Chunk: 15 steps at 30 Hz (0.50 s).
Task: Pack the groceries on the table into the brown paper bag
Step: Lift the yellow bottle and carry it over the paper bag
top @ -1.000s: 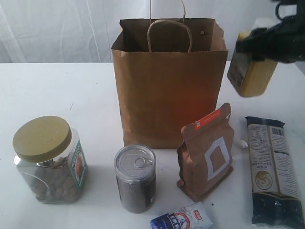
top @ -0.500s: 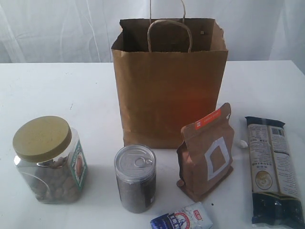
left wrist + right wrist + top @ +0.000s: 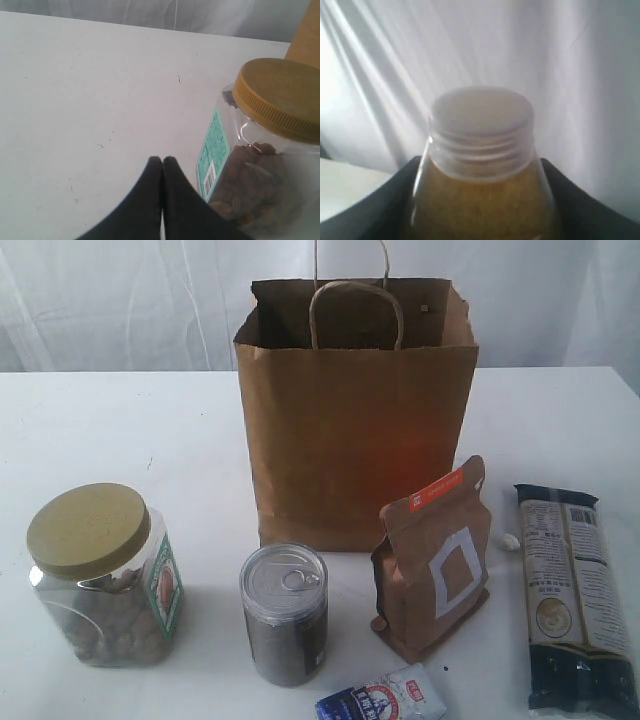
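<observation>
The brown paper bag (image 3: 355,420) stands upright and open at the back middle of the table (image 3: 120,430). In front of it are a clear jar with a tan lid (image 3: 100,575), a dark pull-tab can (image 3: 284,613), a brown window pouch (image 3: 432,560), a long dark packet (image 3: 573,600) and a small blue-white packet (image 3: 385,700). Neither gripper shows in the exterior view. My left gripper (image 3: 162,161) is shut and empty, low over the table beside the jar (image 3: 260,150). My right gripper (image 3: 480,162) is shut on the yellow juice bottle (image 3: 480,200), cap up.
A white curtain hangs behind the table. A tiny white pebble-like bit (image 3: 509,540) lies between the pouch and the long packet. In the left wrist view, a corner of the bag (image 3: 307,35) shows behind the jar.
A second ago my right gripper held the yellow bottle at the upper right of the exterior view; it has since left that view. The things on the table have not moved.
</observation>
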Tool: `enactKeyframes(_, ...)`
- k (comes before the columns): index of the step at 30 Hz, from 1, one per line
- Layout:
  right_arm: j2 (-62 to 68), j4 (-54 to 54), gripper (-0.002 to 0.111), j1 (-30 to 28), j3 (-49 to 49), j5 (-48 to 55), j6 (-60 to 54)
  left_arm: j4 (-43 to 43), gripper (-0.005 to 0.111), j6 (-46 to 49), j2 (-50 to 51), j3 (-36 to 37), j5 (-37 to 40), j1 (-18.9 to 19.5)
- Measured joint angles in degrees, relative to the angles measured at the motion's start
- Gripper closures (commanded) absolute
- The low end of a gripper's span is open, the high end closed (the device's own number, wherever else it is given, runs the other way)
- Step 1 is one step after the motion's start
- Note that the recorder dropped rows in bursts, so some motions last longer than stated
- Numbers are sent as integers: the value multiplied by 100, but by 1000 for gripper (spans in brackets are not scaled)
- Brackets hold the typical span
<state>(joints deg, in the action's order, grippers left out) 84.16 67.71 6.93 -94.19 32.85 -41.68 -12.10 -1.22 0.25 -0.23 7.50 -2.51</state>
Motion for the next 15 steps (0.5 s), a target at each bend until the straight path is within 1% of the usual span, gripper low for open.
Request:
enactKeyframes(3,268,673,108,2,-70,510,-595,0,107,0,0,0,0,0)
enactKeyframes(6,518,928,108,2,-91,888,-822,0,107,0,0,0,0,0)
enactKeyframes(12,982,890,108,2,-102,1505,-1265,0,107,0,0,0,0,0)
enactKeyframes(15,1206,498,108,2,-102,1589,-1547,0,107,0,0,0,0,0)
